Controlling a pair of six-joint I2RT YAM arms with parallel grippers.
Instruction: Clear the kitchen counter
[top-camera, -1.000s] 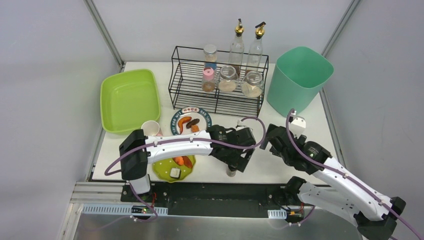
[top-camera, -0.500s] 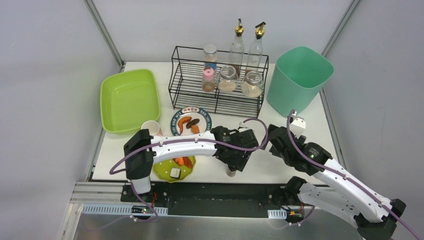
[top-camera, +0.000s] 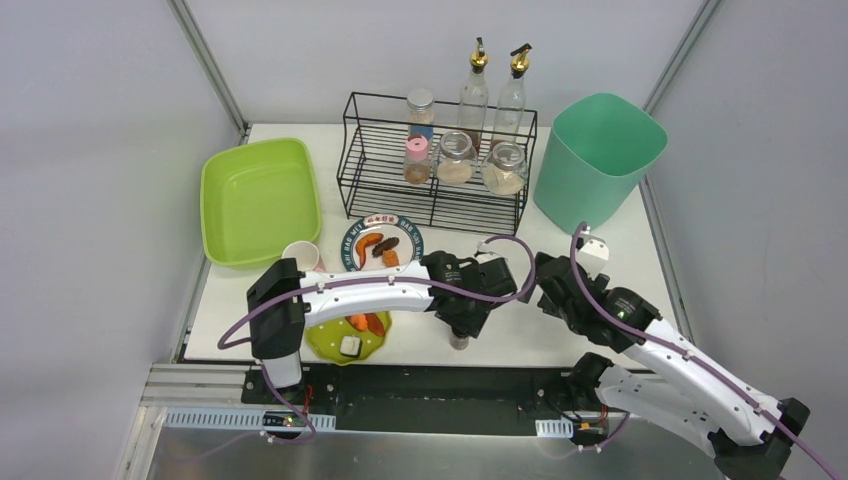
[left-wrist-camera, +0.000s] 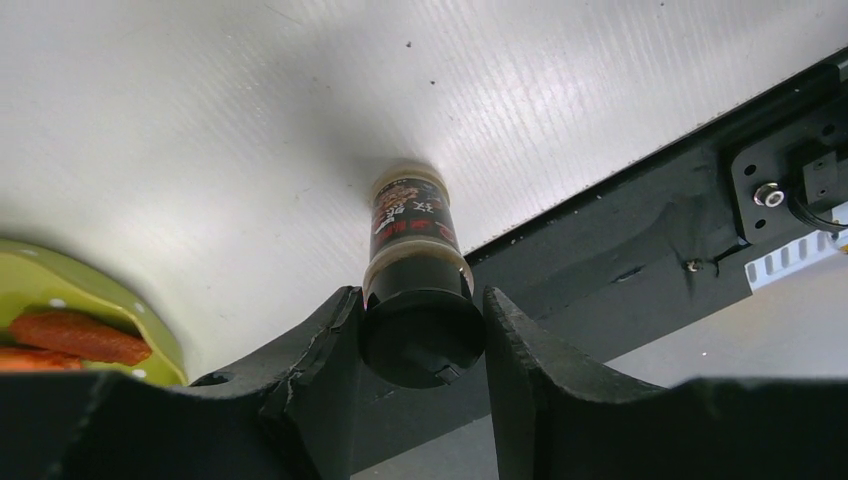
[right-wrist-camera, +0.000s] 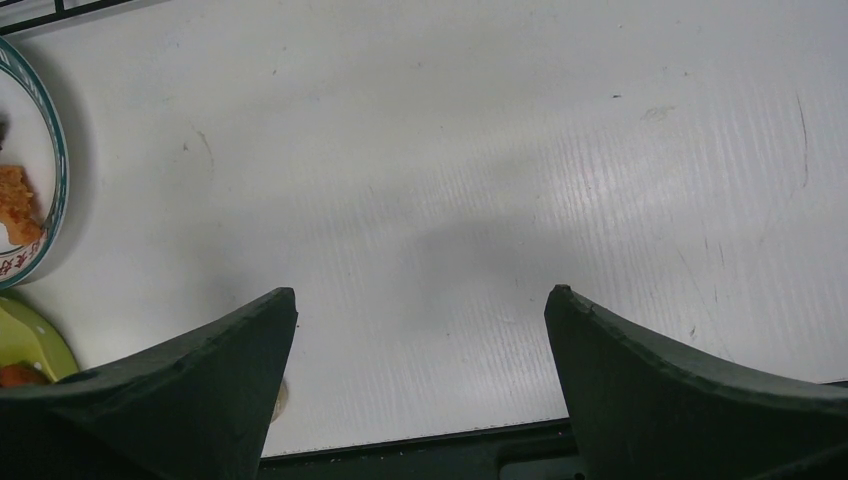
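The black label on the seasoning jar (left-wrist-camera: 412, 215) at the counter's (left-wrist-camera: 200, 120) near edge bears pale characters, and the plate's (top-camera: 383, 219) rim carries red lettering; neither is legible.

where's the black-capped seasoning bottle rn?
Top view: the seasoning bottle stands upright at the front edge of the kitchen counter, right of the green plate, its cap between the fingers of the left gripper.

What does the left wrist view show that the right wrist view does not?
Only left wrist: a spice bottle upright near the front edge, its black cap between the fingers of the left gripper. Only right wrist: the open right gripper and a teal-rimmed plate with food. Both: the kitchen counter, the green plate, the black front rail.
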